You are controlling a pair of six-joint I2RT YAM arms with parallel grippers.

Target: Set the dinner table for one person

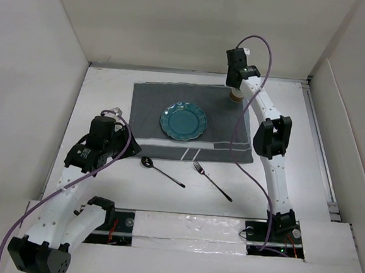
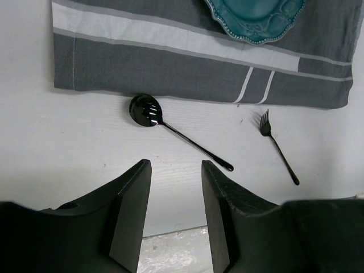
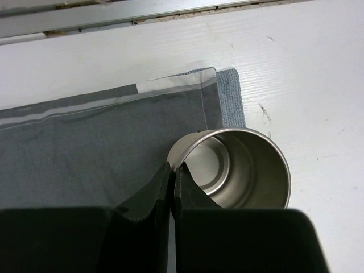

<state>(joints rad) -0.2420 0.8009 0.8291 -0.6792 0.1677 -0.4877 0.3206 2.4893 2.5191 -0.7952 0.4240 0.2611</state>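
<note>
White bench (image 1: pixel 305 184), roughly square & walled on 3 sides, carries everything; both arm bases at its near edge. Dark grey placemat (image 1: pixel 148 105) w/ pale stripes lies flat across the far-centre part of bench, long side running L-R. Left hand (image 2: pixel 176 190) hangs over bare bench near the mat's near-left corner, fingers (image 2: pixel 133 199) a moderate way apart w/ nothing btwn them, spoon just beyond the tips in the wrist view. Right arm reaches out to the mat's far-right corner; right hand (image 3: pixel 172 183) has fingers nearly together, pinching the wall of the cup at its rim, one finger inside & one outside. Teal plate (image 1: pixel 183 121), scalloped rim, sits approx mid-mat, upright, nothing on it. Metal cup (image 3: pixel 242 165), mouth up, inside bare, stands over the mat's far-right corner, part above cloth & part above bare bench; can't tell if it rests or is lifted. Black spoon (image 1: pixel 162 172) lies on bare bench just in front of mat's near edge, bowl close to the edge, handle angled near-right. Black fork (image 1: pixel 213 182) lies to the spoon's right, apart from it, tines toward the mat, approx parallel to the spoon.
</note>
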